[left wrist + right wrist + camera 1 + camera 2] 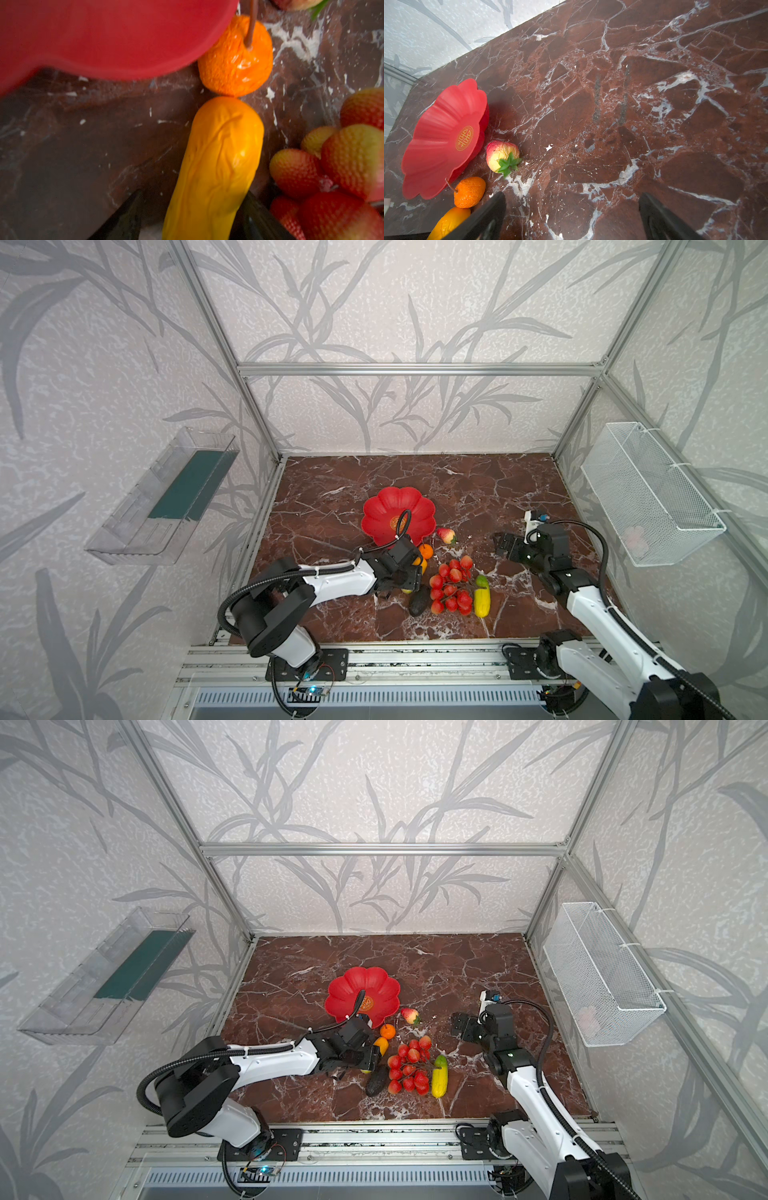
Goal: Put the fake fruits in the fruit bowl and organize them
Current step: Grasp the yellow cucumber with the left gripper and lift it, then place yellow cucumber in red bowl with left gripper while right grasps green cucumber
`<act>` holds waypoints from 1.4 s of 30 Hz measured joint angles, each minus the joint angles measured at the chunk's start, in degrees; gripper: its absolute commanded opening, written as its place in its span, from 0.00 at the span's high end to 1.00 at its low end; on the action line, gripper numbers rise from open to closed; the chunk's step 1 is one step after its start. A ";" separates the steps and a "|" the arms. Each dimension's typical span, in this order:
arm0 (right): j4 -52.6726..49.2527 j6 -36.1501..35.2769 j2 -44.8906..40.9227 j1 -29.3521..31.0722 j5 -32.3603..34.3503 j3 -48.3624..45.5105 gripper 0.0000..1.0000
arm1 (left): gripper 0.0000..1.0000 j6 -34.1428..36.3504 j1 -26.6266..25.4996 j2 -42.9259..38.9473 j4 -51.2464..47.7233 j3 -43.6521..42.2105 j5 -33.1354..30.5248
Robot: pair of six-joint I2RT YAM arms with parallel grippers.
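The shallow red scalloped plastic dish [436,128] looks smooth and softly glossy, with ribbed petals, while the reddish-brown marble-look tabletop [612,104] is polished and veined with white. The small orange tangerine [234,60] has a pebbled, shiny skin, the orange-yellow plastic mango [216,162] is waxy and creased with fine wrinkles, and the bunch of red cherry-like balls [351,153] is dimpled all over. In a top view the white wire-mesh basket [648,493] looks like matt painted metal, and the clear plastic tray [137,522] is see-through and shiny.
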 measured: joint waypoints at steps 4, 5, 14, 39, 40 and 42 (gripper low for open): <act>-0.72 -0.07 -1.42 0.00 -0.02 -0.04 0.00 | 0.59 0.24 -0.04 1.42 0.70 0.81 0.87; -0.81 -0.09 -1.60 0.00 -0.02 -0.07 0.00 | 0.61 0.13 -0.07 1.25 0.68 0.76 0.96; -1.05 -0.04 -1.36 -0.02 -0.20 -0.07 0.02 | 0.67 2.93 -0.15 -15.17 -5.53 -0.24 -0.94; -13.64 6.58 -5.46 18.32 3.50 -2.73 0.20 | 0.67 14.78 20.74 14.32 -10.45 29.70 -1.73; -14.32 7.48 -5.75 19.61 4.24 -3.15 0.21 | 0.67 14.71 21.07 15.80 -10.86 30.80 -1.64; -15.41 8.85 -6.10 21.49 5.03 -3.69 0.22 | 0.64 14.62 21.40 18.14 -11.37 32.20 -1.27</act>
